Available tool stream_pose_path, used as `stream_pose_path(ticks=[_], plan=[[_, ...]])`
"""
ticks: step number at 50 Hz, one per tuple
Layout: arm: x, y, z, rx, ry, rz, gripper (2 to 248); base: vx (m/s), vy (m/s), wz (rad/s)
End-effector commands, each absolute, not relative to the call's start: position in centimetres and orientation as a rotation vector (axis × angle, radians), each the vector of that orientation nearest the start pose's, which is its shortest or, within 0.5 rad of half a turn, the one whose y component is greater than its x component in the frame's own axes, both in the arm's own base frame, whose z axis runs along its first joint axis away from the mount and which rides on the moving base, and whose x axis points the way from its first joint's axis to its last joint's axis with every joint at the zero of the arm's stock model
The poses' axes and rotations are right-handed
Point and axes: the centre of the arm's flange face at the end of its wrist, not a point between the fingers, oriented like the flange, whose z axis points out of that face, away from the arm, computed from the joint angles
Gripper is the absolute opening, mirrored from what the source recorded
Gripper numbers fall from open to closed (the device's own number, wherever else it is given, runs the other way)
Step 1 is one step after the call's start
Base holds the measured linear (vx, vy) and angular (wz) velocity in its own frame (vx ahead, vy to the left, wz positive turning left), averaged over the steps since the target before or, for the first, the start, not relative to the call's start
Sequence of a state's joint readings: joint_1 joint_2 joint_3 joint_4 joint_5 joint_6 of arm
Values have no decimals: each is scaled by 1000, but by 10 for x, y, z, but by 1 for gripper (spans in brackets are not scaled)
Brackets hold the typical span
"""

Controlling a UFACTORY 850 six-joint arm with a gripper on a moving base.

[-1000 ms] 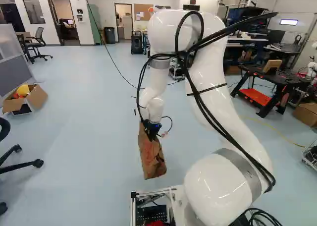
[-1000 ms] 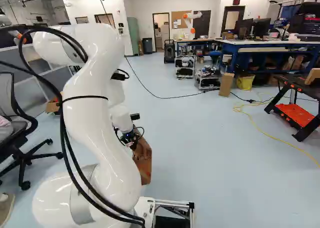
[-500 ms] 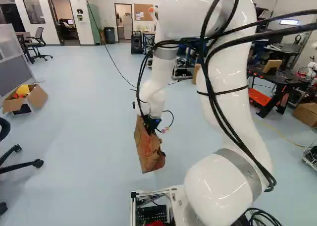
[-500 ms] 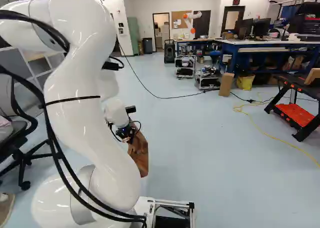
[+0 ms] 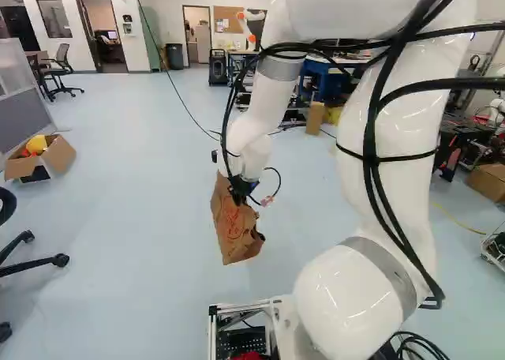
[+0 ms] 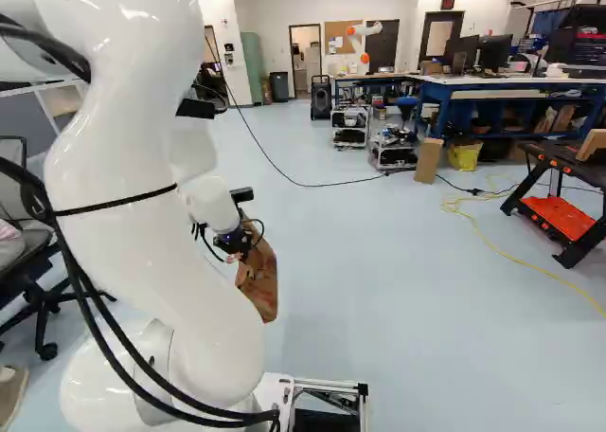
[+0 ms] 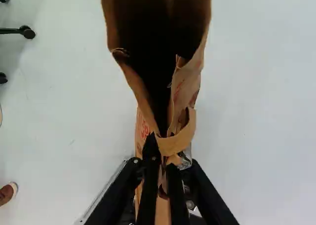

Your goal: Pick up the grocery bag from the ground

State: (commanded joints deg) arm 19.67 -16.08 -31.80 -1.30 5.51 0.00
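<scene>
In the left base view my black gripper (image 5: 241, 189) points down, holding the brown paper grocery bag (image 5: 235, 230) by its upper edge. The bag hangs tilted over the floor, and it also shows in the right base view (image 6: 258, 280), partly behind my arm. Seen from the wrist, the gripper (image 7: 163, 163) is shut on the bag's rim, with a folded paper strip at the fingertips. Ahead of the fingers the bag's mouth gapes, its inside dark and its side wall (image 7: 189, 82) creased. What the bag holds cannot be seen.
A cardboard box (image 5: 59, 156) with colourful things stands at the left of the left base view. An office chair (image 6: 43, 304) is beside my arm. Farther off are a black-and-orange workbench (image 6: 559, 219), a yellow cable (image 6: 511, 257) and another robot (image 6: 358, 42).
My arm has lifted, its upper part swinging right in the left base view. The bag has risen with the gripper and tilts more. The base has not moved.
</scene>
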Motion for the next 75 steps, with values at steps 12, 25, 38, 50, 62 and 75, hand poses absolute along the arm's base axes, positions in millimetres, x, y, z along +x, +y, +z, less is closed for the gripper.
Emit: stream_pose_path(ticks=[12,25,38,50,62,75], plan=[[377,135,286,-2978,-552,-562,22,0,0,0],[376,133,287,-2975,-545,-577,22,0,0,0],[374,127,291,-2967,-523,-623,22,0,0,0],[371,118,297,-2953,-490,-694,22,0,0,0],[366,106,305,-2931,-445,-791,22,0,0,0],[357,90,316,-2898,-383,-926,22,0,0,0]])
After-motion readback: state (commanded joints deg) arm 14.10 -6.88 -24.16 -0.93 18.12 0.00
